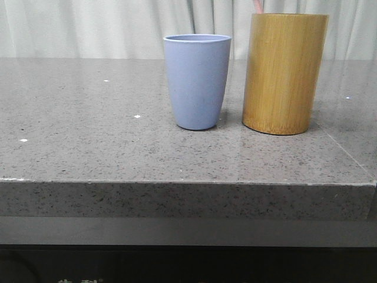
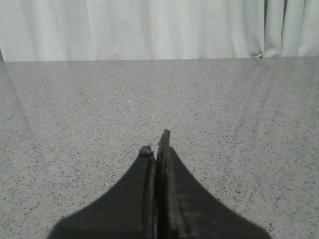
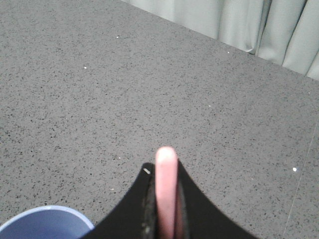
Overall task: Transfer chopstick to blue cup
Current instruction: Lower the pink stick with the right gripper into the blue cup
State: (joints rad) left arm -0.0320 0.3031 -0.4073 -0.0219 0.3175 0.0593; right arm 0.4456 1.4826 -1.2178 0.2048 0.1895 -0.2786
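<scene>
chopstick (image 3: 166, 191): pale pink, clamped between the closed black fingers of the right gripper (image 3: 164, 199), tip jutting past them | blue cup (image 3: 46, 222): rim just beside that gripper, inside apparently empty | bamboo holder (image 1: 284, 73): next to the cup, pink sliver at its rim, contents hidden | left gripper (image 2: 157, 149): jaws pressed together, holding nothing, above bare grey counter (image 2: 75, 124)
</scene>
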